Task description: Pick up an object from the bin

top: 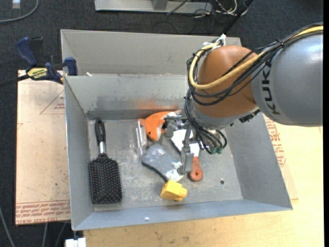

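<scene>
As viewed from the front wall inward, noted first a yellow block (173, 191) on the floor of the bin (77, 153), just front of centre. Found a black hairbrush (105, 176) flat along the left side, with handle to the rear. Just behind the block, recorded a grey crumpled piece (158, 159) with a reddish-orange stub (195, 174) close at its right. Located the gripper (187, 163) directly over these two, mid-bin. Could not tell the fingers' state, spread or pressed together. Farther back, observed an orange rounded object (154, 125), a small silvery piece (140, 136) at its left and a white scrap (178, 138) at its right.
</scene>
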`<action>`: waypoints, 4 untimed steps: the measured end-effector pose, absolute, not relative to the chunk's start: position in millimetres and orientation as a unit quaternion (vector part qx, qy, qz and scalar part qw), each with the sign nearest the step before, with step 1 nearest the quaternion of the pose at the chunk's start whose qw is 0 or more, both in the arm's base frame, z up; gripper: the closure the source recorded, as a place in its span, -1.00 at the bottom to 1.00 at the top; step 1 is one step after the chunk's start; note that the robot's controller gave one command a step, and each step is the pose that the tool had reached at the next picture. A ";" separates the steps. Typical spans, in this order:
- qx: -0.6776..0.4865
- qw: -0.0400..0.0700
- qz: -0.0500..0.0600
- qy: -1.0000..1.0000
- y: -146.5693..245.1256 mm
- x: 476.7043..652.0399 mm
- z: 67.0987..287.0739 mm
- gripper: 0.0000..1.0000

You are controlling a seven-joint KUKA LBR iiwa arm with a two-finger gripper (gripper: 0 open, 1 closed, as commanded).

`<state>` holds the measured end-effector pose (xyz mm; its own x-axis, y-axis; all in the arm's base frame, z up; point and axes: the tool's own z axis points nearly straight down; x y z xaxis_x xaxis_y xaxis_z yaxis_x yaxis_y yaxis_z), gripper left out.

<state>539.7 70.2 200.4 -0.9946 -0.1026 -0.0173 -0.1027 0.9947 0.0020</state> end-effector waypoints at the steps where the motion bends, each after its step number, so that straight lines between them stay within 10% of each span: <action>1: 0.018 0.000 0.000 1.000 59.0 530.7 136.9 -1.00; 3: -0.023 0.004 0.000 1.000 26.2 524.4 86.2 -1.00; 4: -0.082 0.008 0.003 0.997 41.6 489.5 71.8 1.00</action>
